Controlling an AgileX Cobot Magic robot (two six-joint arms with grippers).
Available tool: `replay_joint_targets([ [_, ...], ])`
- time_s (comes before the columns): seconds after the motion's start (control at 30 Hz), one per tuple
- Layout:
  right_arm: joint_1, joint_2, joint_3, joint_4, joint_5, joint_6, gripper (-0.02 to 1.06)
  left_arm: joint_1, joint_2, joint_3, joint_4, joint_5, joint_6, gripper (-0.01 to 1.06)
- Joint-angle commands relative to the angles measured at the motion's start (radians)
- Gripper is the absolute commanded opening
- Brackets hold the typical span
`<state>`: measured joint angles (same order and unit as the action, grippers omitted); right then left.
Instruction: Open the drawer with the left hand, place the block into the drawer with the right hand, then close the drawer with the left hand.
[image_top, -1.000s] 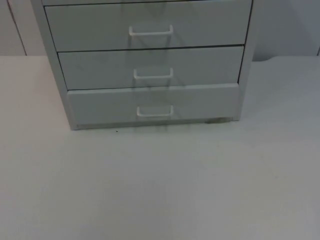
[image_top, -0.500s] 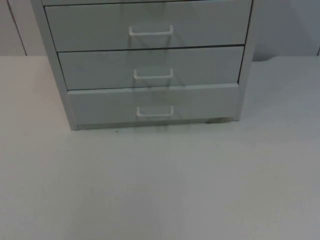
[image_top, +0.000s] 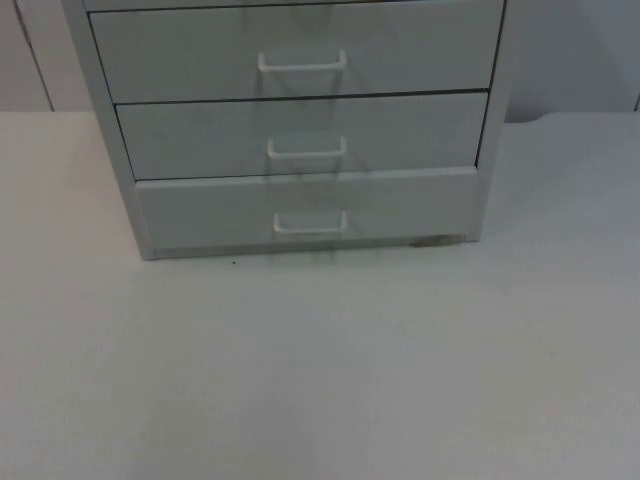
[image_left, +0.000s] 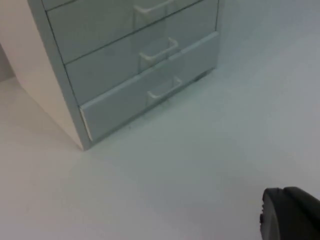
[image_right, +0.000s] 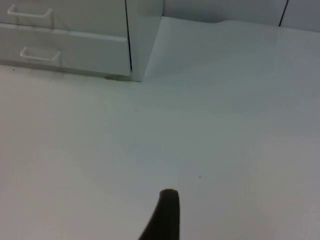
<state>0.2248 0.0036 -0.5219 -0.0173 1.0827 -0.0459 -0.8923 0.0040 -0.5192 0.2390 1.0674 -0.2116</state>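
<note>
1. Top view: a grey drawer cabinet (image_top: 300, 130) is seen at the back of the white table (image_top: 320, 370); the bottom drawer (image_top: 305, 210) is slightly open, its handle (image_top: 310, 223) untouched.
2. Left wrist view: the left gripper (image_left: 291, 214) is held above the table, well apart from the cabinet; fingers shut.
3. Right wrist view: the right gripper (image_right: 165, 216) is held over bare table near the cabinet's corner; finger opening cannot be told, nothing is seen held.

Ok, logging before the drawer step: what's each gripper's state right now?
Left gripper: above the table, shut.
Right gripper: above the table, cannot be told.
</note>
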Motion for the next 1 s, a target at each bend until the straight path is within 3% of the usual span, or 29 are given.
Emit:
replay_joint_targets([
  [0.0, -0.005, -0.004, 0.005, -0.006, -0.003, 0.002, 0.75, -0.003, -0.004, 0.006, -0.035, 0.010, 0.018, 0.00],
  [0.1, -0.005, -0.004, 0.005, -0.006, -0.003, 0.002, 0.75, -0.003, -0.004, 0.006, -0.048, 0.042, 0.053, 0.00],
  [0.33, -0.005, -0.004, 0.005, -0.006, -0.003, 0.002, 0.75, -0.003, -0.004, 0.025, -0.198, 0.009, 0.178, 0.00],
  [0.67, -0.005, -0.004, 0.005, -0.003, -0.005, 0.001, 0.75, -0.003, -0.004, 0.025, -0.198, 0.009, 0.178, 0.00],
  [0.77, -0.005, -0.004, 0.005, -0.003, -0.005, 0.001, 0.76, -0.003, -0.004, 0.025, -0.198, 0.009, 0.178, 0.05],
  [0.83, -0.005, -0.004, 0.005, -0.003, -0.005, 0.001, 0.82, -0.003, -0.004, 0.025, -0.198, 0.009, 0.178, 0.22],
  [0.9, -0.005, -0.004, 0.005, -0.003, -0.005, 0.001, 0.93, -0.003, -0.004, 0.025, -0.198, 0.009, 0.178, 0.50],
  [0.93, -0.005, -0.004, 0.005, -0.003, -0.005, 0.001, 0.93, -0.003, -0.004, 0.025, -0.198, 0.009, 0.178, 0.50],
  [0.97, -0.005, -0.004, 0.005, -0.003, -0.005, 0.001, 1.00, -0.003, -0.004, 0.025, -0.198, 0.009, 0.178, 0.69],
])
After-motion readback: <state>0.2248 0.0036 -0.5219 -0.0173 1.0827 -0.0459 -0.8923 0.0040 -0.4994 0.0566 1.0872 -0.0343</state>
